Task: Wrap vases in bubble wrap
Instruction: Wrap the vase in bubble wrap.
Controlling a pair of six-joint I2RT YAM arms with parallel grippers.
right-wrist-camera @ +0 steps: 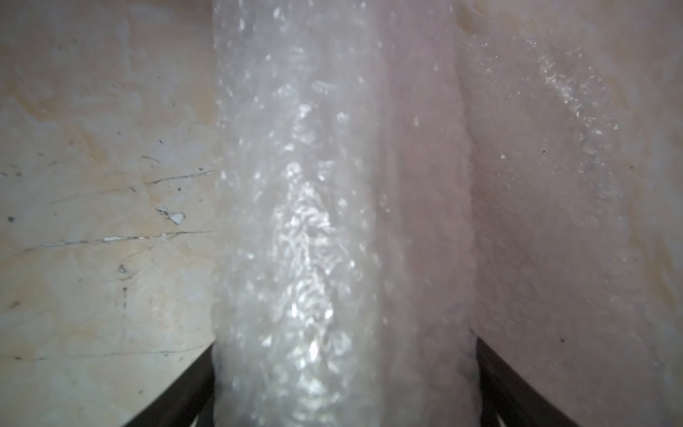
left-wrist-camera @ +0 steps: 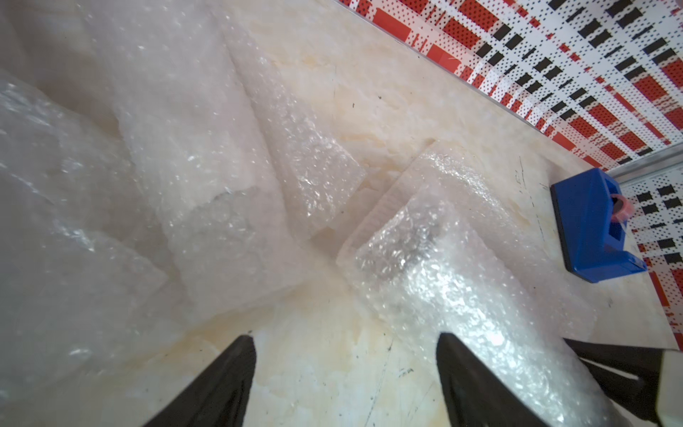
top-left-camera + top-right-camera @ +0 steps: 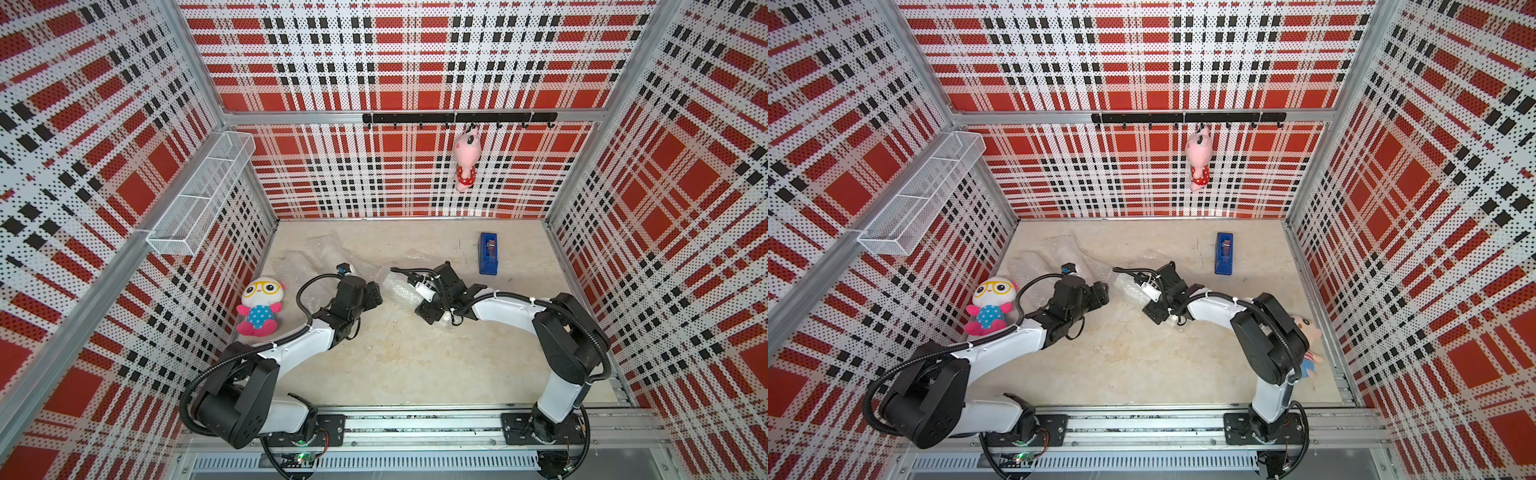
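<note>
Bubble wrap bundle [image 1: 306, 222] fills right gripper [image 1: 345, 344]; contents indistinct.

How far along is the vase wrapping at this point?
Done: one bubble wrap roll looks wound up, contents unseen. In hand: the right gripper clasps that roll; the left gripper stands open beside it. Left: loose sheets lie unused, and the tape dispenser stands apart.
</note>
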